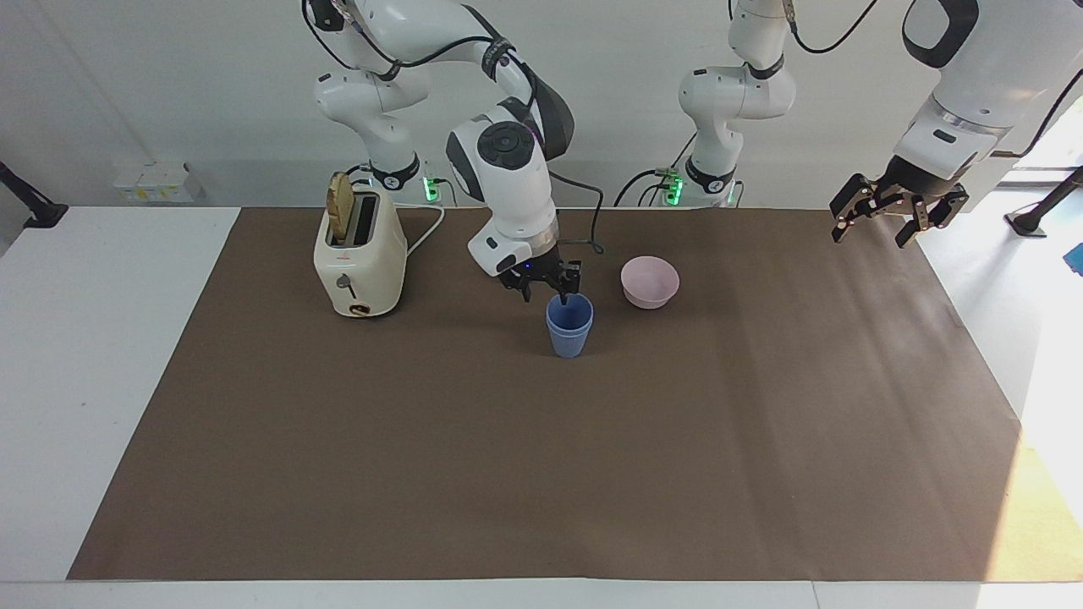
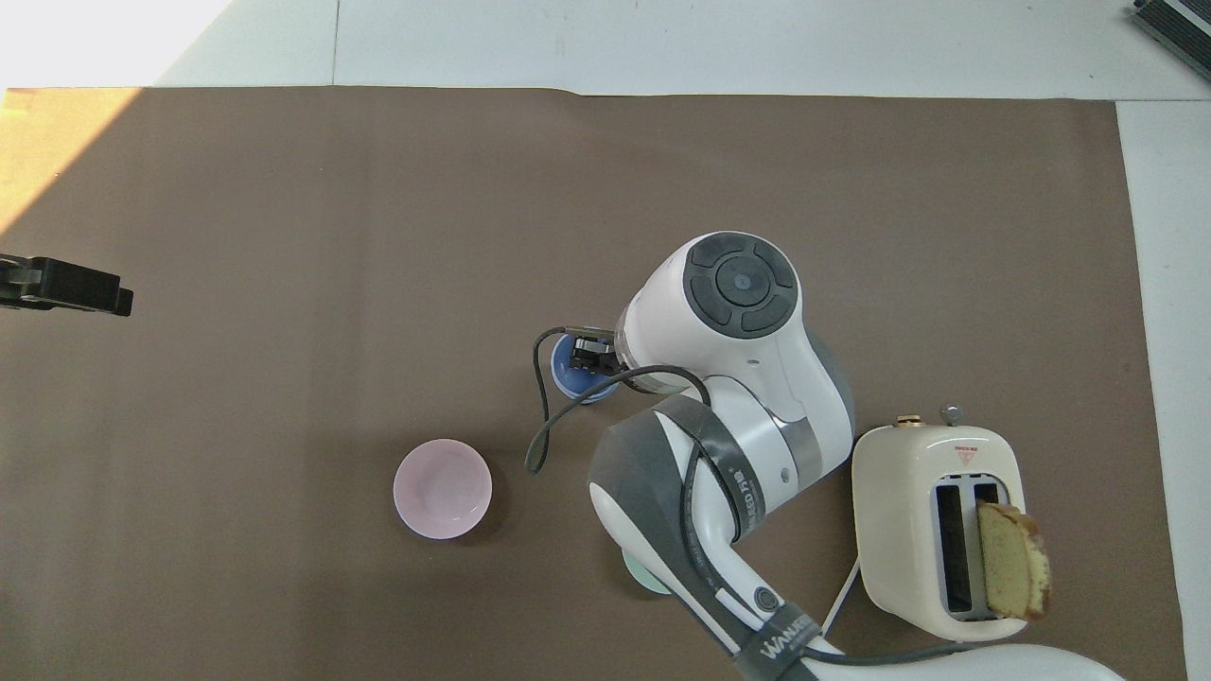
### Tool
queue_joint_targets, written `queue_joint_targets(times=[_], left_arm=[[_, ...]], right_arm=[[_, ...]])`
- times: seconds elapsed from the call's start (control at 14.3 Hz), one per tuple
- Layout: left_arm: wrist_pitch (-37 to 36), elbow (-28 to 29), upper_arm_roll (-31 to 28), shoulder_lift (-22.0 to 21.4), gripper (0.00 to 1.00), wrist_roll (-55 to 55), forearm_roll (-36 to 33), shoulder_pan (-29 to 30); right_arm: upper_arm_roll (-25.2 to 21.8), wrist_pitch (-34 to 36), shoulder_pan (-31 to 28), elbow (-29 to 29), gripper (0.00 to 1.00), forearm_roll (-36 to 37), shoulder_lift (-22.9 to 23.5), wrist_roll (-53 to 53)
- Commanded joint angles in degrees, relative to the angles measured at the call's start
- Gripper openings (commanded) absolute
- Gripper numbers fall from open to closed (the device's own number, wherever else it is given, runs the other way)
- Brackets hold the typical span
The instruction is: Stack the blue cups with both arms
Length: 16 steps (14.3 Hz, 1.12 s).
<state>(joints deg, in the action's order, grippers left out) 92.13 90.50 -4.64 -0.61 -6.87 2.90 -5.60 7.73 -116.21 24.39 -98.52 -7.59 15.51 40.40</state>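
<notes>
Quick headcount of what's on the table

Two blue cups [image 1: 569,326], one nested inside the other so they read as a single stack. Two bowls: one pink bowl [image 1: 649,282] and one green bowl [image 2: 639,573], which only peeks out from under an arm. One toaster [image 1: 359,262] with one slice of bread [image 1: 340,208] in it. One brown mat [image 1: 541,474]. Two arms, so two grippers: the left gripper [image 1: 876,222] and the right gripper [image 1: 547,288].

Readable only: "WANI…", white capitals on the grey band of the right arm [image 2: 771,636], cut short; further lettering on its forearm band, illegible.
</notes>
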Motion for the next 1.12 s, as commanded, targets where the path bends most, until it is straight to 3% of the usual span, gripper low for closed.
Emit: queue_joint_targets(times=[0.0,0.28,0.49,0.84,1.05], left_arm=[[-1.25,-0.85,0.60,0.08,1.00,-0.25,-0.70,0.76],[-1.25,-0.76,0.60,0.08,1.00,-0.34,-0.70,0.76],[-1.34,-0.76,0.60,0.08,1.00,-0.34,-0.70,0.76],[-1.34,-0.76,0.60,0.08,1.00,-0.34,-0.70,0.76],[-1.34,-0.76,0.60,0.08,1.00,-0.34,-0.70,0.68]], right_arm=[[-0.08,2.20,-1.79,0.43,1.00,0.82,-1.88,-1.46],[-0.17,13.09,-7.32,7.80,1.00,3.28,-4.26,-6.45],[-0.17,20.13,-15.13,12.73,1.00,3.02,-6.62,-14.88],[-0.43,31.38,-24.11,16.08,1.00,3.80,-11.19,-28.43],[-0.60,31.93,-25.18,16.17,1.00,8.71,-14.97,-33.61]])
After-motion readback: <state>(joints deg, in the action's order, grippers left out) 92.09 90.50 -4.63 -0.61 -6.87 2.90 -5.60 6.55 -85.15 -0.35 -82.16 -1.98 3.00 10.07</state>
